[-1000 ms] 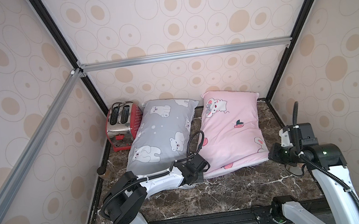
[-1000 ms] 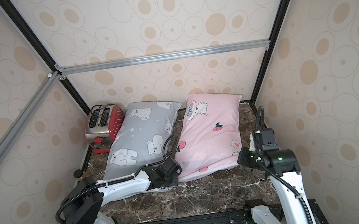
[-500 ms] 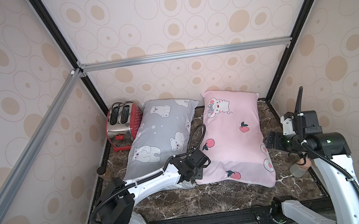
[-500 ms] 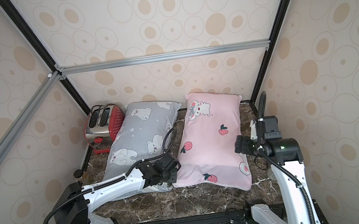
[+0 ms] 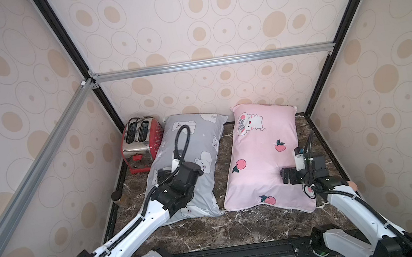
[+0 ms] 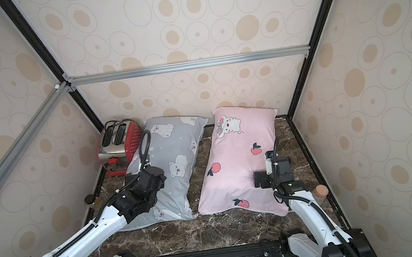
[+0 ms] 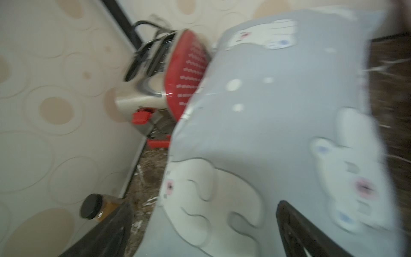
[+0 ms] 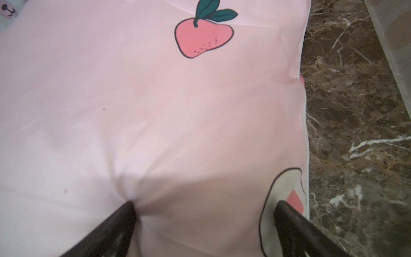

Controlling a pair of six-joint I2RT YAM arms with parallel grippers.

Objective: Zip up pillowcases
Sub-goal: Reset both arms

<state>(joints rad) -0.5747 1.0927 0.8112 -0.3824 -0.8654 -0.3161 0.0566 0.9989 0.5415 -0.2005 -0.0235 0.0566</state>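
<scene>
Two pillowcases lie side by side on the marble table, long sides running away from me. The grey pillowcase (image 5: 196, 146) (image 6: 174, 141) (image 7: 266, 124) with white bears is on the left. On the right is the pink pillowcase (image 5: 260, 159) (image 6: 234, 168) (image 8: 155, 100) with peaches. My left gripper (image 5: 164, 176) (image 6: 132, 180) (image 7: 204, 213) hovers open over the grey one's left edge, holding nothing. My right gripper (image 5: 289, 176) (image 6: 260, 180) (image 8: 204, 213) is open on the pink one's near right part. One of its fingertips (image 8: 126, 211) dents the fabric. No zipper shows in any view.
A red toaster (image 5: 142, 143) (image 6: 120, 143) (image 7: 184, 75) stands in the far left corner against the grey pillowcase. A black-lidded jar (image 5: 116, 196) (image 7: 91, 207) sits by the left wall. A cork-topped jar (image 6: 321, 192) stands by the right wall, behind my right arm. Patterned walls close in three sides.
Both grippers went from shut to open. The pink pillowcase's near end, bunched a second ago, now lies flat. My left arm swung left from between the pillowcases to over the grey one.
</scene>
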